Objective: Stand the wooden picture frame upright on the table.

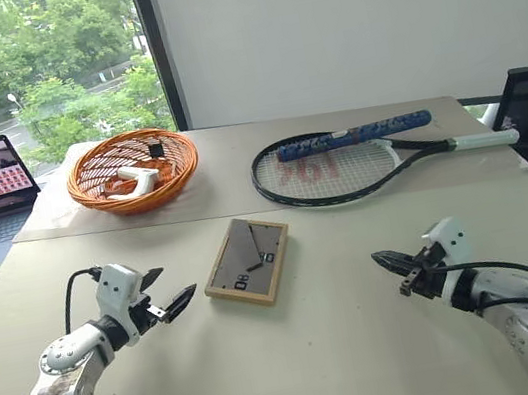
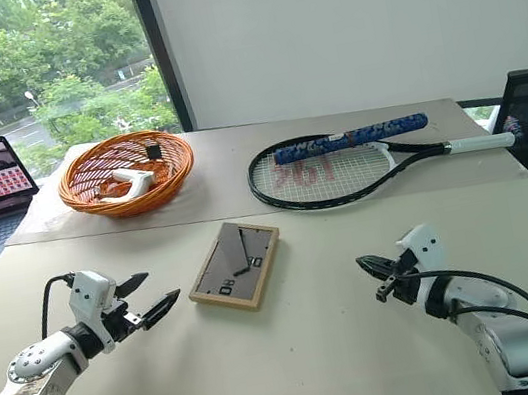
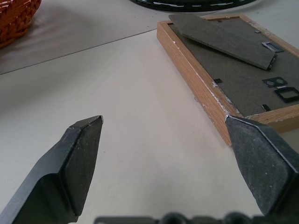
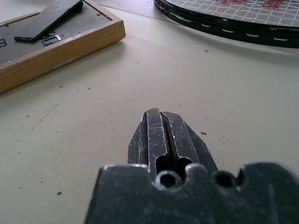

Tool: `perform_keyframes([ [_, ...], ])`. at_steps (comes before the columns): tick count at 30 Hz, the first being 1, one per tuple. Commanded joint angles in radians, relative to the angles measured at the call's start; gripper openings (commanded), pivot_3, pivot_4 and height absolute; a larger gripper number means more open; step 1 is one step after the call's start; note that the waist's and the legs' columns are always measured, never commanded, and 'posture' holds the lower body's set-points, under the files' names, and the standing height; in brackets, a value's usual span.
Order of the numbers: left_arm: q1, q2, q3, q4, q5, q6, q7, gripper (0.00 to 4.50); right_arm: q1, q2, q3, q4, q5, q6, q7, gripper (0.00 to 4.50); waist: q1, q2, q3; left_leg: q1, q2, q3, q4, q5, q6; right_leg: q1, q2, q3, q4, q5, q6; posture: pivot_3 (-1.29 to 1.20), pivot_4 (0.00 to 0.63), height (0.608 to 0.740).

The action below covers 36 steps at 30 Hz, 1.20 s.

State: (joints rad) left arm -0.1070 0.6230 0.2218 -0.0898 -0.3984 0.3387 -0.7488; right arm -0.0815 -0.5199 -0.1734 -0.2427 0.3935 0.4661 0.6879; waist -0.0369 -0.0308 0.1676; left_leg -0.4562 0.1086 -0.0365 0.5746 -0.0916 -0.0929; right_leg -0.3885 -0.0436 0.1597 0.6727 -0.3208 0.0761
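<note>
- Left pincer [image 1: 171, 292] is hovering with fingers apart; right pincer [image 1: 388, 261] is hovering with fingers pressed together.
- Bare surface [image 1: 330, 349] is lying around both.
- Wooden picture frame [image 1: 247, 260] is lying back-up between them, nearer the left pincer, touching neither.

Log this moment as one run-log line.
wooden picture frame: flat on table, back up, prop open | left gripper: open, beside frame, apart | right gripper: shut, empty | step: not started

Head cameras overlook the table [image 1: 369, 342]; wrist cameras skim it, sharing the wooden picture frame [image 3: 224, 88].
</note>
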Motion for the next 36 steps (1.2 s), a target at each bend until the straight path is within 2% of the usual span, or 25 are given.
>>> perform_keyframes([
  [1, -0.023, 0.032, 0.03, -0.018, -0.06, 0.035, -0.048, 4.5, -0.04, -0.017, -0.02, -0.021, 0.021, -0.017, 0.012, 0.01, 0.0, 0.0, 0.0, 0.0, 0.0, 0.0, 0.0, 0.0, 0.0, 0.0, 0.0, 0.0, 0.0, 0.0, 0.0, 0.0, 0.15, 0.723],
  [5, -0.064, 0.096, 0.086, -0.023, -0.168, 0.121, -0.132, 4.5, -0.124, -0.079, -0.016, -0.072, 0.089, 0.035, 0.086, 0.01, -0.007, 0.0, 0.0, 0.0, 0.0, 0.0, 0.0, 0.0, 0.0, 0.0, 0.0, 0.0, 0.0, 0.0, 0.0, 0.0, 0.15, 0.723],
  [11, -0.072, 0.17, 0.105, -0.025, -0.204, 0.155, -0.206, 4.5, -0.191, -0.195, 0.041, -0.143, 0.152, 0.158, 0.174, 0.01, -0.005, 0.0, 0.0, 0.0, 0.0, 0.0, -0.001, 0.0, 0.0, 0.0, 0.0, 0.0, -0.002, 0.0, 0.0, 0.0, 0.15, 0.723],
  [12, -0.07, 0.173, 0.104, -0.023, -0.203, 0.156, -0.211, 3.98, -0.203, -0.206, 0.053, -0.152, 0.162, 0.181, 0.179, 0.0, -0.005, 0.0, 0.0, -0.001, 0.0, 0.0, -0.002, 0.0, 0.0, 0.0, 0.0, 0.0, -0.002, 0.0, 0.0, 0.0, 0.15, 0.723],
  [15, -0.079, 0.158, 0.097, 0.005, -0.168, 0.122, -0.188, 3.06, -0.245, -0.214, 0.101, -0.161, 0.15, 0.196, 0.181, 0.0, -0.005, 0.0, 0.0, -0.001, 0.0, 0.0, -0.002, 0.0, 0.0, 0.0, 0.0, 0.0, -0.002, 0.0, 0.0, 0.0, 0.15, 0.723],
  [21, -0.127, 0.119, 0.019, 0.069, -0.076, 0.063, -0.147, 1.04, -0.382, -0.147, 0.27, -0.03, 0.004, 0.132, 0.148, 0.0, -0.006, 0.0, 0.0, -0.001, 0.0, 0.0, 0.0, 0.0, 0.0, 0.0, 0.0, 0.0, -0.002, 0.0, 0.0, 0.0, 0.15, 0.723],
  [23, -0.176, 0.097, -0.042, 0.111, -0.02, 0.045, -0.125, 0.23, -0.43, -0.114, 0.339, 0.063, -0.071, 0.097, 0.134, 0.0, -0.001, 0.0, 0.0, -0.001, 0.0, 0.0, 0.0, 0.0, 0.0, 0.0, 0.0, 0.0, -0.002, 0.0, 0.0, 0.0, 0.15, 0.723],
  [24, -0.19, 0.092, -0.057, 0.126, -0.006, 0.038, -0.121, 0.01, -0.444, -0.103, 0.355, 0.091, -0.091, 0.086, 0.131, 0.0, 0.001, 0.0, 0.0, -0.001, 0.0, 0.0, 0.0, 0.0, 0.0, 0.0, 0.0, -0.001, -0.002, 0.0, 0.0, 0.0, 0.15, 0.723],
  [28, -0.283, 0.009, -0.174, 0.214, 0.115, -0.008, -0.048, 0.01, -0.589, 0.004, 0.455, 0.344, -0.214, -0.029, 0.126, 0.0, 0.004, 0.0, 0.0, -0.002, 0.0, 0.0, 0.001, 0.0, 0.0, -0.001, 0.0, -0.001, -0.002, 0.0, 0.0, 0.0, 0.15, 0.723],
  [30, -0.295, 0.001, -0.225, 0.23, 0.175, -0.057, -0.051, 0.01, -0.649, 0.044, 0.479, 0.441, -0.252, -0.061, 0.132, 0.0, 0.003, 0.0, 0.0, -0.002, 0.0, -0.001, 0.001, 0.0, 0.0, -0.001, 0.0, -0.001, -0.001, 0.0, 0.001, 0.0, 0.15, 0.723],
  [36, -0.287, -0.029, -0.286, 0.182, 0.192, -0.06, -0.084, 0.01, -0.729, 0.135, 0.525, 0.642, -0.32, -0.153, 0.17, 0.0, 0.002, 0.0, 0.0, -0.002, 0.0, -0.002, -0.002, 0.0, 0.0, -0.001, 0.0, -0.004, 0.0, 0.001, 0.0, 0.0, 0.15, 0.723],
])
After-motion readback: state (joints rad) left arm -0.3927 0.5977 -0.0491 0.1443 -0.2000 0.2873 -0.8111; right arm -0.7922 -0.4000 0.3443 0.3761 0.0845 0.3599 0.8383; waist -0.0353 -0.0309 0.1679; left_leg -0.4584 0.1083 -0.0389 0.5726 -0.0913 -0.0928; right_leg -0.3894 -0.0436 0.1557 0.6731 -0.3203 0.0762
